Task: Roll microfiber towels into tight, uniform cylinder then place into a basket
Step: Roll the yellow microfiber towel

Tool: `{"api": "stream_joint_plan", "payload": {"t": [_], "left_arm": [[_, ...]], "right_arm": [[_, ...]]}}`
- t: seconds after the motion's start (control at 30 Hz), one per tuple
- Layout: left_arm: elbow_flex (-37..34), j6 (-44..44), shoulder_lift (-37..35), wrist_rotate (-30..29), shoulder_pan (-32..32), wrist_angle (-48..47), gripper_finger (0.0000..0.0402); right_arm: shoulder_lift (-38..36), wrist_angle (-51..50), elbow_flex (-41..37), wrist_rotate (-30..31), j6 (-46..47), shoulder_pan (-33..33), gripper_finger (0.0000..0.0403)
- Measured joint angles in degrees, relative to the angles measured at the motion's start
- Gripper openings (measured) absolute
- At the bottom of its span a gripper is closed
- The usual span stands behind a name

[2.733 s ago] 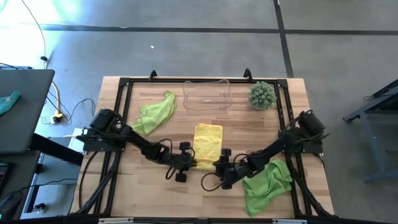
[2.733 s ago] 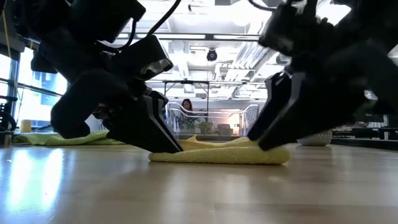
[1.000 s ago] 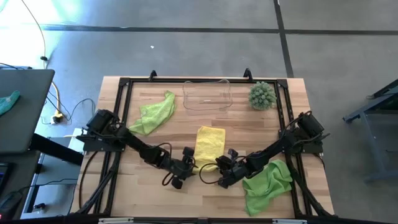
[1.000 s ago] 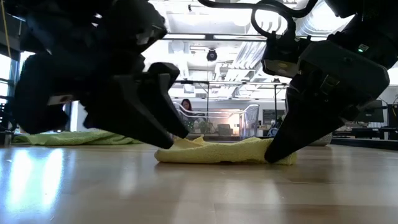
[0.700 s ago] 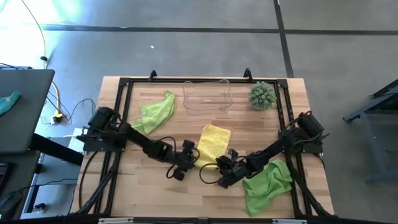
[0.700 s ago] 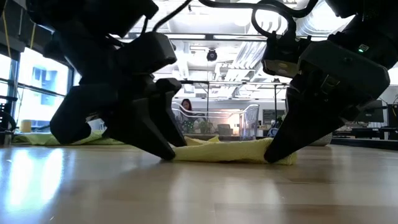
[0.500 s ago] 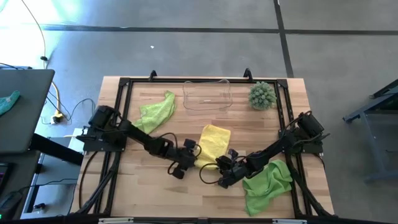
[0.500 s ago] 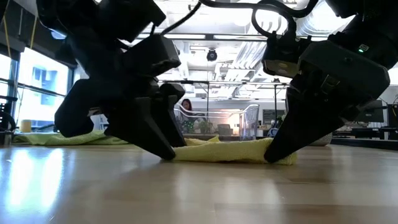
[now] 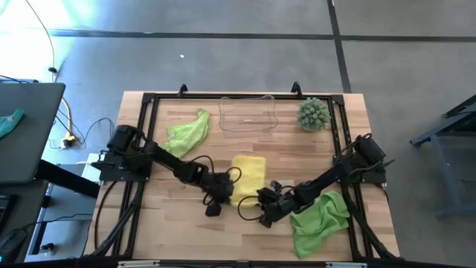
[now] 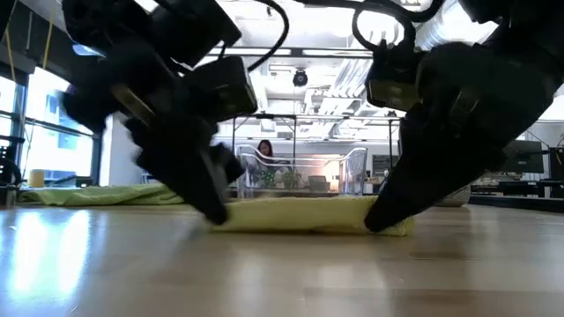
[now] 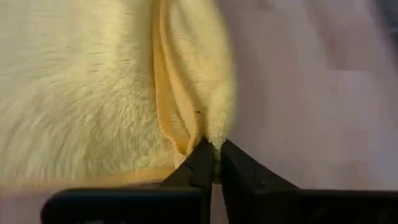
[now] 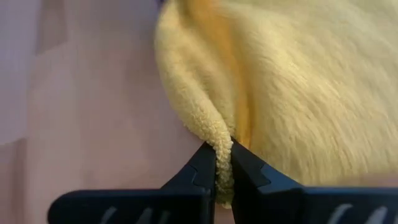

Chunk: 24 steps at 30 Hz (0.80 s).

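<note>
The wooden tabletop (image 9: 186, 227) carried everything, and both dark arms reached toward its middle from the two sides. On it lay three microfiber towels. The yellow towel (image 9: 250, 173) was in the middle near the front, folded or partly rolled into a short thick shape. One lime green towel (image 9: 186, 134) lay crumpled at the back left, and the other green towel (image 9: 321, 220) lay crumpled at the front right, under the right arm.

The left gripper (image 11: 216, 163) was at the near left corner of the yellow towel, and its fingers were closed tight on a thin fold of the yellow edge. The right gripper (image 12: 222, 167) was at the near right corner, and its fingers were also pinched narrow on a fold of the same towel. In the low view the yellow towel (image 10: 308, 214) lay flat on the tabletop between the two grippers.

In my judgement, the risk was in the small grip: each gripper held only a little edge, so the fluffy cloth could slip out when the roll is turned. If one arm moves faster than the other, the roll could become a cone or loose, not a uniform cylinder. The right arm could also drag the green towel that lay beneath it.

The clear plastic basket (image 9: 248, 125) stood at the back middle, well apart from the yellow towel, and it seemed to hold nothing. Beside it on the right stood a spiky green plant (image 9: 313, 114).
</note>
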Motion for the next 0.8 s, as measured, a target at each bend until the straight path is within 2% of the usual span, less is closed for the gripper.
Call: {"api": "stream_joint_plan", "payload": {"t": [0.2, 0.27, 0.33, 0.53, 0.73, 0.8], "left_arm": [[-0.2, -12.1, 0.1, 13.9, 1.2, 1.5, 0.0021], [-0.2, -14.1, -0.1, 16.5, 1.4, 2.9, 0.0021], [-0.2, -14.8, -0.5, 16.7, 1.7, 3.2, 0.0020], [-0.3, -15.2, -0.5, 14.8, 3.8, 3.0, 0.0016], [0.0, -13.8, -0.9, 0.0, 4.6, -2.0, 0.0016], [0.2, -12.9, -1.0, -1.9, 4.5, -3.5, 0.0016]], "right_arm": [[0.2, 8.4, -0.1, -9.4, 0.1, -0.1, 0.0012], [0.2, 10.9, -0.1, -11.6, 0.1, -0.3, 0.0012], [0.2, 11.6, -0.1, -12.4, 1.3, -0.7, 0.0012], [0.2, 7.8, -0.1, -12.3, 10.3, -2.8, 0.0012], [-0.2, 4.4, 0.1, -11.9, 16.1, -4.4, 0.0012], [-0.2, 4.2, 0.1, -11.7, 14.7, -4.6, 0.0012]]}}
